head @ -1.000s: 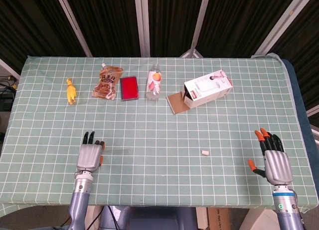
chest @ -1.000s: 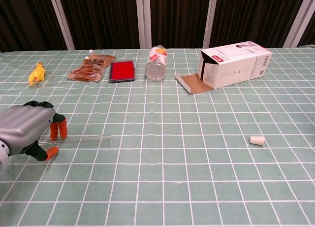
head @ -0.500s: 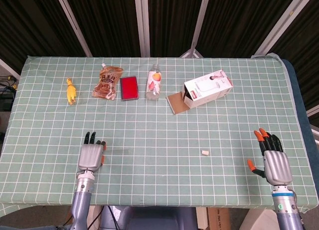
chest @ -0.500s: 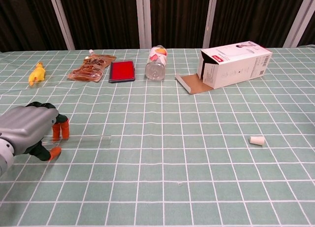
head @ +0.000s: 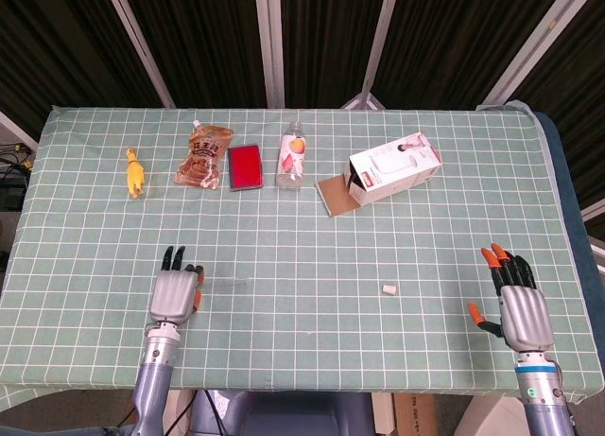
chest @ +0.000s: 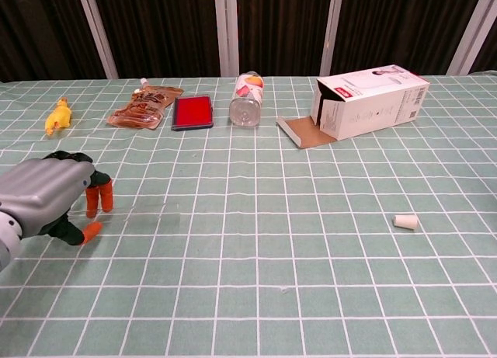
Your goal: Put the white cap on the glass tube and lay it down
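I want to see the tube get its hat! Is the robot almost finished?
Not yet, it is only starting. Nothing looks done: the white cap lies alone on the table, touched by neither hand. The left hand is at one end of the glass tube, fingers curled at it. The right hand waits open. Capping and laying down are left.

Table: wide rectangular table (head: 454,171) under a pale green cloth with a white grid
Backdrop: dark pleated black curtains (chest: 155,32) behind the far edge
Frame: slanted pale metal bars (head: 268,39) crossing the curtains
Light: even, soft shadows
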Available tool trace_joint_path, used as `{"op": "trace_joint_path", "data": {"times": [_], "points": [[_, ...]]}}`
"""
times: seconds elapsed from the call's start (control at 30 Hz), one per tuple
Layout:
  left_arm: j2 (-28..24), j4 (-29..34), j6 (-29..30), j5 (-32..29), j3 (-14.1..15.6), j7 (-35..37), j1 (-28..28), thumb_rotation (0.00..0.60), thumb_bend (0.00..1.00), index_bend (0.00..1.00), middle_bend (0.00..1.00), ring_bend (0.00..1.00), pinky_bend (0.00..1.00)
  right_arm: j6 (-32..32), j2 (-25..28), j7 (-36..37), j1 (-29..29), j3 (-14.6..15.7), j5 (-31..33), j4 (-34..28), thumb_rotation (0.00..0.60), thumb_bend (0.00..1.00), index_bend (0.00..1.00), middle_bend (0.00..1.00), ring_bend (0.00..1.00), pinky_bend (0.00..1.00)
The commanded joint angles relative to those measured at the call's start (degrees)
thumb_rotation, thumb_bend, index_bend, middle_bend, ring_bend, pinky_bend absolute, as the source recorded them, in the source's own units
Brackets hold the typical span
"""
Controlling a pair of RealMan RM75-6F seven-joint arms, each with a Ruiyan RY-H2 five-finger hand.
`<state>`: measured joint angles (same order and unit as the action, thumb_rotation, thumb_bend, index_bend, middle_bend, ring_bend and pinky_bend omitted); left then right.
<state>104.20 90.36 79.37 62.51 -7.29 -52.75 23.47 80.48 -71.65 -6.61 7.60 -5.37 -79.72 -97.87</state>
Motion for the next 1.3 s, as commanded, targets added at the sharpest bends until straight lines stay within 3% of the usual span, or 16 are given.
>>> {"op": "trace_joint_path", "data": {"times": [0.03,0.37,0.5,0.77,1.07,1.3], "points": [[-1.2,0.7,-0.3,1.8,-0.1,1.9,0.5,0.600,0.76,0.49,0.49,0.09,0.00,0.0,0.0,-0.1,0.0,0.0,0.0,-0.1,0.600,0.36,0.00,0.00,0.00,0.00],[-6.2,0.2,-3.6,12.6,0.4,12.3,3.9,0.600,0.76,0.49,0.49,0.09,0.00,-0.3,0.0,-0.3,0.2,-0.2,0.6,-0.5,0.600,0.36,0.00,0.00,0.00,0.00],[-9.0,1.1,-4.5,15.3,-1.8,17.7,5.6,0.600,0.76,0.49,0.49,0.09,0.00,-1.4,-0.6,-1.9,1.3,-0.9,1.1,-1.2,0.600,0.36,0.01,0.00,0.00,0.00],[-14.7,5.2,-6.6,15.1,-5.8,22.2,7.8,0.600,0.76,0.49,0.49,0.09,0.00,-5.4,-6.4,-11.8,5.3,-2.6,6.5,-2.1,0.600,0.36,0.29,0.06,0.00,0.00],[-18.2,7.2,-7.8,13.9,-7.7,23.9,9.1,0.600,0.76,0.49,0.49,0.09,0.00,-6.1,-15.5,-20.3,8.2,-3.4,11.7,0.6,0.600,0.36,0.37,0.10,0.00,0.00],[-19.6,7.6,-7.9,13.7,-7.7,25.4,9.4,0.600,0.76,0.49,0.49,0.09,0.00,-5.9,-20.6,-22.7,9.3,-3.9,14.3,4.8,0.600,0.36,0.39,0.11,0.00,0.00]]}}
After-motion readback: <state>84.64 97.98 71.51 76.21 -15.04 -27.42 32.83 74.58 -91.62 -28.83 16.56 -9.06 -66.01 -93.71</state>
